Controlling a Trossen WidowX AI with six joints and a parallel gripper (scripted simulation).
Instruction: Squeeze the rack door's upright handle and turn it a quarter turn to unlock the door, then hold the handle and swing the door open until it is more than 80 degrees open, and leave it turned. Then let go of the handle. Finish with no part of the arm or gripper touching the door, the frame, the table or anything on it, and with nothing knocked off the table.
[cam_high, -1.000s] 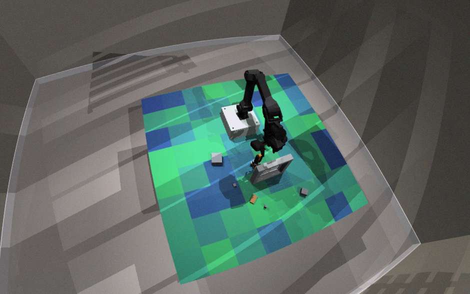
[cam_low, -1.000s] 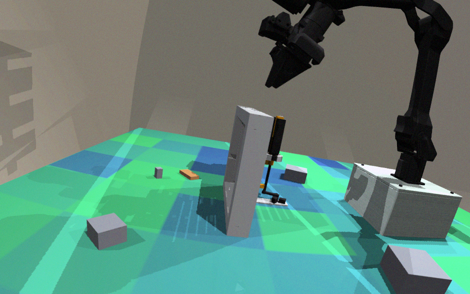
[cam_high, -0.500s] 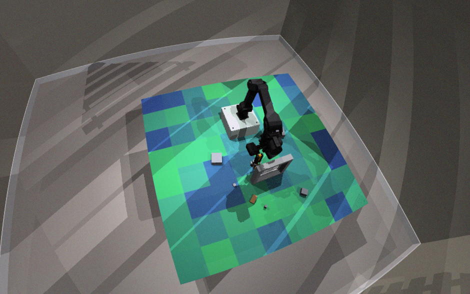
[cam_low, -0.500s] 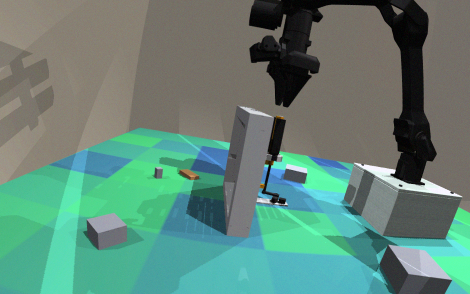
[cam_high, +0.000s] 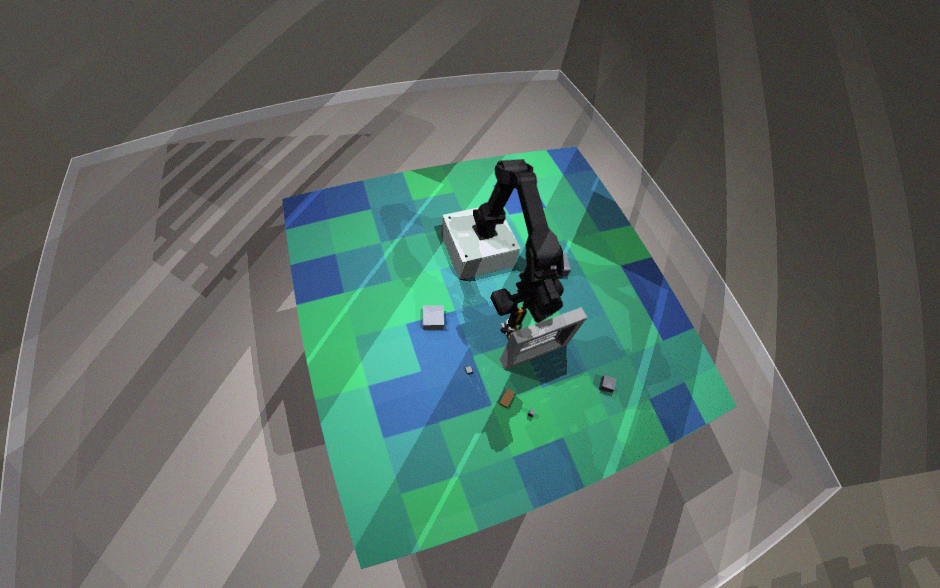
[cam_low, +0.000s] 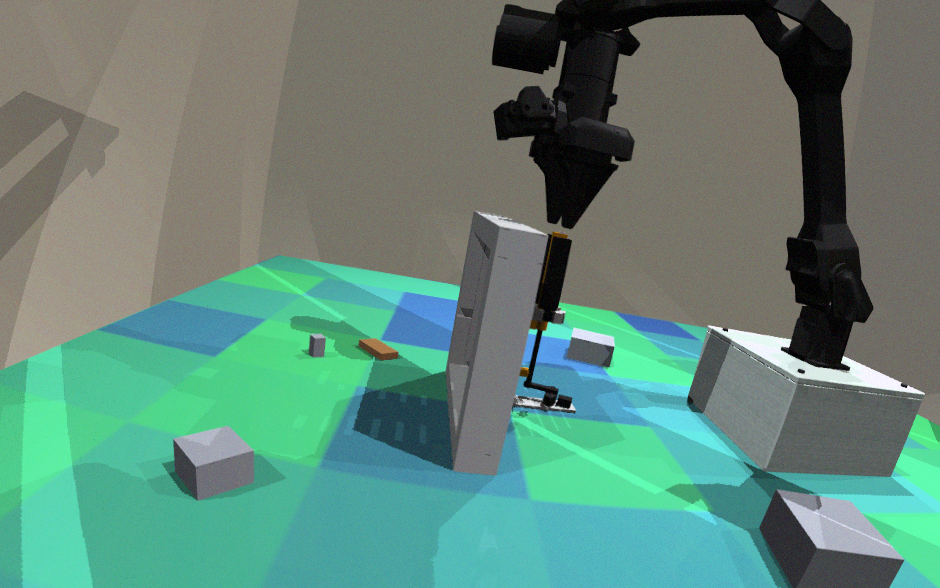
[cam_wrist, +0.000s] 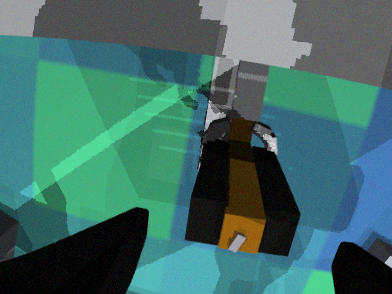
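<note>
The grey upright frame (cam_high: 511, 352) (cam_low: 478, 346) stands on the coloured mat. Its slatted door (cam_high: 544, 339) looks shut in it; the door's exact angle is hard to tell. The black and orange upright handle (cam_high: 518, 317) (cam_low: 556, 277) (cam_wrist: 241, 195) stands on the robot's side, close to the frame. My gripper (cam_low: 561, 224) (cam_wrist: 243, 239) points down just above the handle's top, open and empty. In the wrist view its fingers lie left and right of the handle, with gaps on both sides. In the top view the fingertips are hard to make out.
Loose grey blocks stand at the side (cam_high: 433, 316) (cam_low: 592, 346), behind the frame (cam_high: 607, 383) (cam_low: 213, 463) and near the arm (cam_low: 831, 533). An orange block (cam_high: 507, 398) (cam_low: 377, 348) and small grey block (cam_high: 531, 413) (cam_low: 316, 345) lie beyond the frame. The white base (cam_high: 460, 239) (cam_low: 831, 429) carries the arm.
</note>
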